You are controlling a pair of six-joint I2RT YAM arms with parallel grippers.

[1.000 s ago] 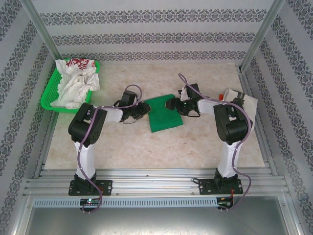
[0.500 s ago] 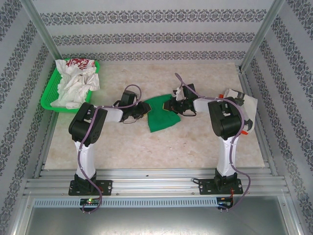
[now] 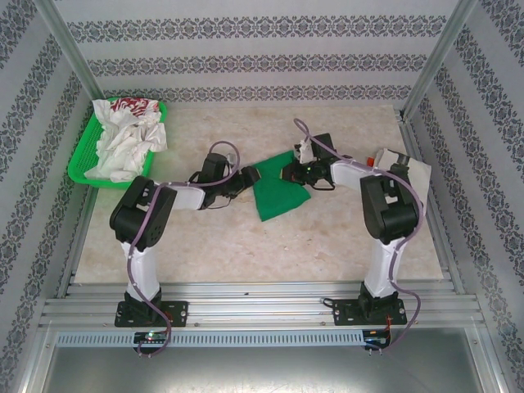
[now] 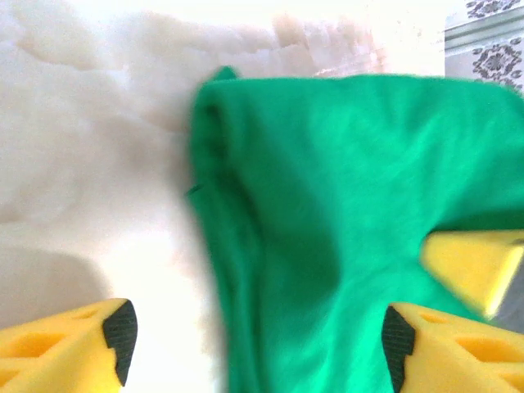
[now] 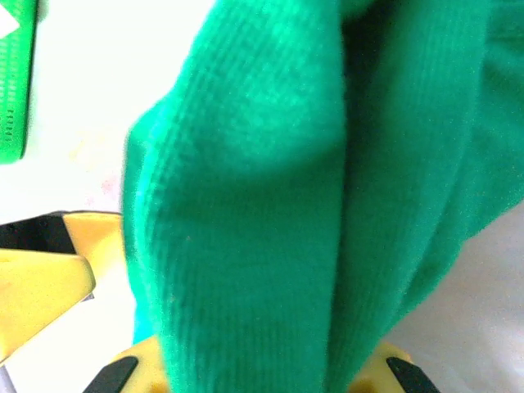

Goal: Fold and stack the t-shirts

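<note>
Green t-shirt at the middle of the table, no longer the flat, nearly square patch of a second ago: upper right corner now drawn up, outline turned to a lopsided wedge, lower part flat on the surface. Long axis roughly up-down in the top view, leaning toward the upper right, raised corner pointing at the right gripper. Right gripper clamped on that corner, having closed within the last second; cloth hanging in thick folds across the right wrist view, yellow fingertips just showing beneath it. Left gripper at the shirt's left edge, narrow a second ago, now spread wide and holding nothing, one finger over bare table, the other over green cloth. Well apart at upper left, white t-shirts heaped in the green basket.
</note>
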